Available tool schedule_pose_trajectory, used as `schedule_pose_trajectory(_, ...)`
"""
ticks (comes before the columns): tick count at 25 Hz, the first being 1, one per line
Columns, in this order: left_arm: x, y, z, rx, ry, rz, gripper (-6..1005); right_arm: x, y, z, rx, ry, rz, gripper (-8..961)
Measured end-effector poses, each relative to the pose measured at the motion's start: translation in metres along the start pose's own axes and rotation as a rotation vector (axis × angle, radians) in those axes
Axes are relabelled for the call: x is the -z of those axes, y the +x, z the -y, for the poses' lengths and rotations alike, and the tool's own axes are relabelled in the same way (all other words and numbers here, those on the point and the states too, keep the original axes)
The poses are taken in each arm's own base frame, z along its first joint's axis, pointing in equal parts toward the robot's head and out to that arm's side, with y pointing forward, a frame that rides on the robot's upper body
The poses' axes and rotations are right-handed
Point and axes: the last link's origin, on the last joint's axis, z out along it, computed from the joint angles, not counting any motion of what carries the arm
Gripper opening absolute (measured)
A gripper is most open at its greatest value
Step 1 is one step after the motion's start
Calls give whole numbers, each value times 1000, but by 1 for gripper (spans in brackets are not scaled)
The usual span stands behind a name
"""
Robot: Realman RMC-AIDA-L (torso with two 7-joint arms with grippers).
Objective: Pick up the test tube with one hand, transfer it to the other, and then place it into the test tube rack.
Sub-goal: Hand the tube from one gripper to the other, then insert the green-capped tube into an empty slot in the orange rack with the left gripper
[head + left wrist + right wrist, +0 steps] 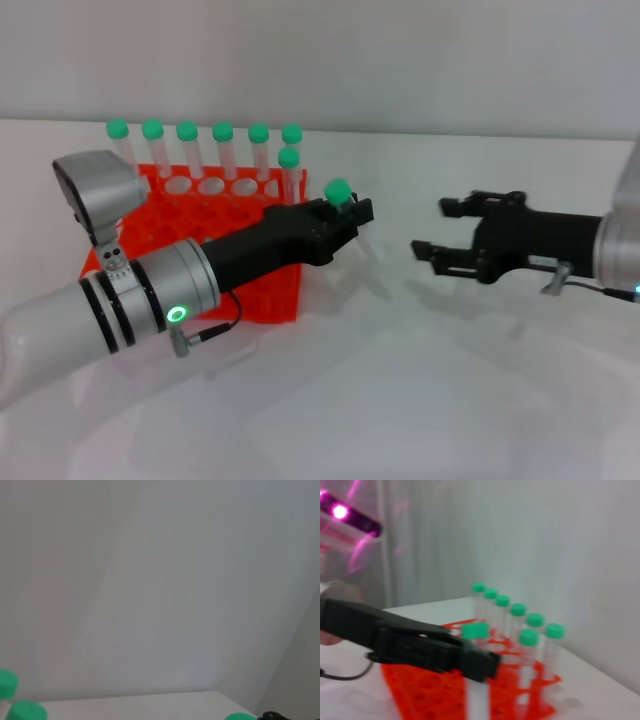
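My left gripper (350, 213), on the silver-grey forearm with the green ring light, is shut on the test tube (339, 191). The tube's green cap sticks up above the fingers and its clear body hangs below, to the right of the orange-red test tube rack (268, 296). The right wrist view shows the same grip: black fingers (475, 661) clamp the tube (476, 631) in front of the rack (415, 695). My right gripper (432, 229) is open and empty, a short way to the right of the tube, pointing at it.
Several green-capped tubes (222, 133) stand in the rack's back rows, and they also show in the right wrist view (518, 611). The left wrist view shows mostly wall, with green caps (26, 712) at its lower edge. The white table (420, 400) spreads in front.
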Motion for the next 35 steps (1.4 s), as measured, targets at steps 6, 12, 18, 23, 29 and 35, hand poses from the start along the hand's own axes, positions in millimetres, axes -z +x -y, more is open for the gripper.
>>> schedule_pose_trajectory(6,19,10,0,-144,20,-67,211,28,19,18,-83,109,14,782)
schedule_pose_trajectory(12,49,13,2,-275,103,-126,215,46,41,28,-155,184,9,861)
schedule_pose_trajectory(18,75,11,13,-325,226,-152,220,54,55,31,-189,221,1,859)
schedule_pose_trajectory(23,83,17,24,-333,295,-165,224,53,57,33,-196,228,-2,859)
schedule_pose_trajectory(29,81,27,41,-354,374,-133,229,53,57,34,-196,231,-3,859)
schedule_pose_trajectory(35,69,35,48,-379,395,-103,234,53,58,35,-198,239,-5,859)
